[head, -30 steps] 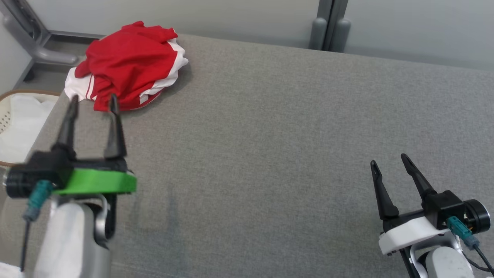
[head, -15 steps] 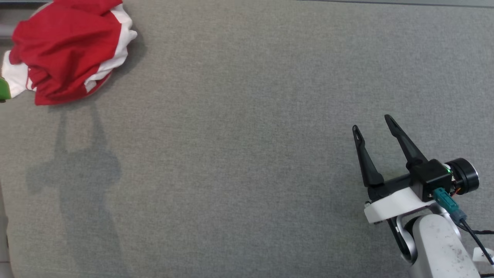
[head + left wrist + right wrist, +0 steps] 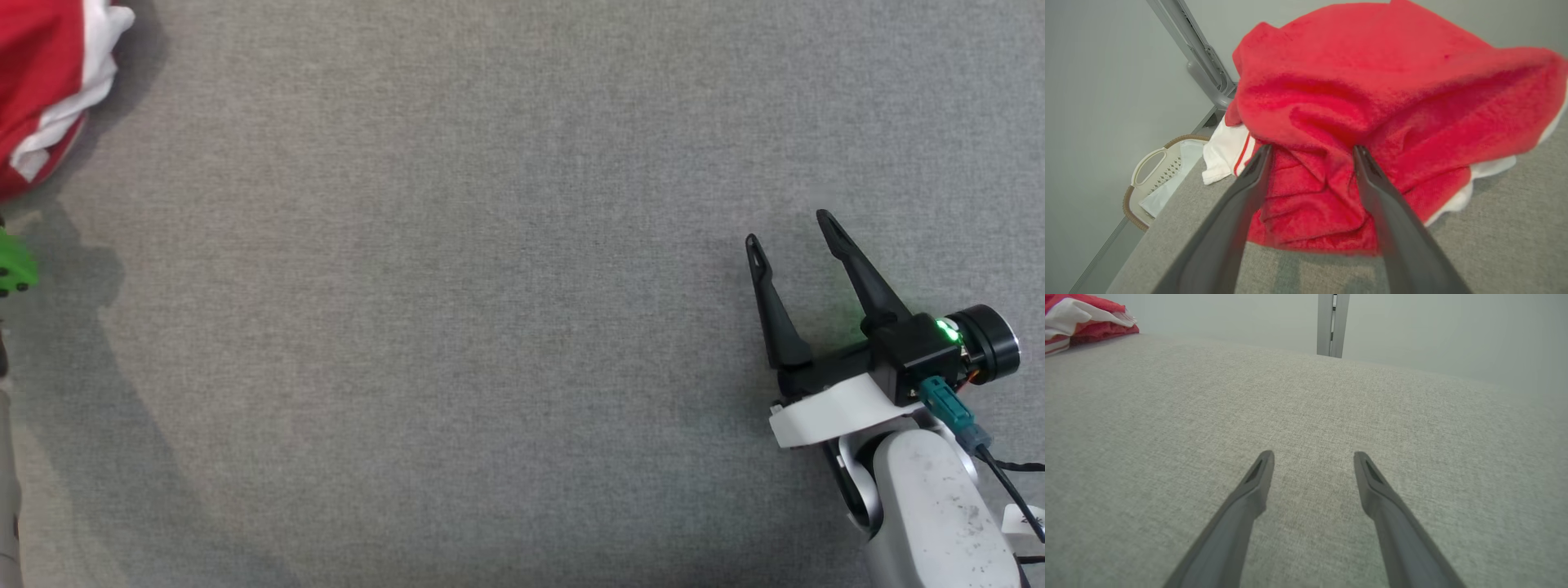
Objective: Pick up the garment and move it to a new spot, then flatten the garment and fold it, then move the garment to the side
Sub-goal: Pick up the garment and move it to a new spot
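We see the garment (image 3: 1372, 122), a crumpled red piece with white panels, lying in a heap at the far left corner of the grey fabric-covered bench (image 3: 490, 327). In the head view its right-hand edge shows at the upper left corner, with its shadow on the bench beside it.

Our left gripper (image 3: 1310, 151) points straight at the heap. In the left wrist view its two dark fingers stand spread wide, released. Their tips lie against the near side of the red cloth with a ridge of folds between them. We cannot tell whether the tips touch the fabric or stop just short of it. In the head view a bit of its green mount (image 3: 12, 269) shows at the left edge, just below the garment.

Past the bench's left edge, lower down, sits a pale basket (image 3: 1147, 171) with a brown rim and a handle slot, with white cloth in it. A grey frame leg (image 3: 1204, 61) rises against the pale wall behind the garment.

Our right gripper (image 3: 787, 228) sits at the lower right of the head view, well apart from the garment, over bare bench. Its fingers stand apart, released and empty, and a green light (image 3: 947, 331) glows on the black body behind them. In the right wrist view the fingers reach over the grey weave, the garment lies at the far upper left, and a grey post (image 3: 1333, 324) stands beyond the bench's far edge.
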